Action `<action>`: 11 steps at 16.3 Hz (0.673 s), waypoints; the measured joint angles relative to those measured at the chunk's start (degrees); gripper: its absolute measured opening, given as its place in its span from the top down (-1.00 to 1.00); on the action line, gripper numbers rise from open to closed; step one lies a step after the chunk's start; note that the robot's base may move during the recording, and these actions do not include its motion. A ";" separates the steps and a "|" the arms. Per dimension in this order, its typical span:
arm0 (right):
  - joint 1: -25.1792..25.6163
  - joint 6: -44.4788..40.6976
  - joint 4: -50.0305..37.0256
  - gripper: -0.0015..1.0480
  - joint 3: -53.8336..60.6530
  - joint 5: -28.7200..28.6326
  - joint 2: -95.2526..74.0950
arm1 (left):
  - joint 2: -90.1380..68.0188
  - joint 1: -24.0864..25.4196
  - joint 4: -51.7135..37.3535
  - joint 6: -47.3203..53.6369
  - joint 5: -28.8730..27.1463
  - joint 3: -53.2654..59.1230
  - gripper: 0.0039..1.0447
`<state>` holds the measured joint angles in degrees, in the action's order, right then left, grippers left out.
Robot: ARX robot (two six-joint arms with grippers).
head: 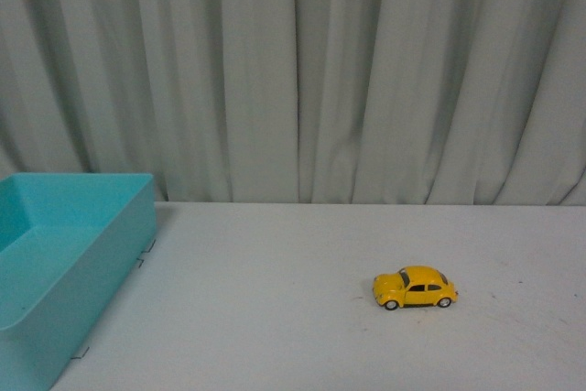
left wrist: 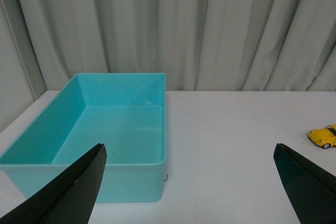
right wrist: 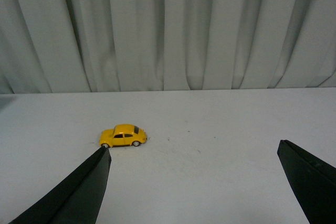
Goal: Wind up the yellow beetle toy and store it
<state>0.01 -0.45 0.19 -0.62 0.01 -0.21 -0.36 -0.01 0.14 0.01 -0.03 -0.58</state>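
Observation:
The yellow beetle toy stands on its wheels on the white table, right of centre in the front view, side-on with its nose to the left. In the right wrist view the toy lies just beyond one black fingertip of my right gripper, which is open and empty. My left gripper is open too, with part of a turquoise bin and bare table between its fingers; the toy shows far off at that view's edge. Neither arm appears in the front view.
An empty turquoise bin sits at the table's left front; in the left wrist view the bin is just beyond one fingertip. A pale pleated curtain hangs behind the table's far edge.

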 joint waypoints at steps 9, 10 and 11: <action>0.00 0.00 0.00 -0.87 0.00 0.00 0.00 | 0.00 0.00 0.02 0.00 0.00 0.00 -0.88; 0.00 0.00 0.00 -0.87 0.00 0.00 0.00 | 0.00 0.00 0.02 0.00 0.00 0.00 -0.88; 0.00 0.00 0.00 -0.87 0.00 0.00 0.00 | 0.00 0.00 0.02 0.00 0.02 0.00 -0.88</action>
<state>0.01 -0.45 0.19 -0.62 0.01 -0.21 -0.36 -0.01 0.16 0.01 -0.01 -0.58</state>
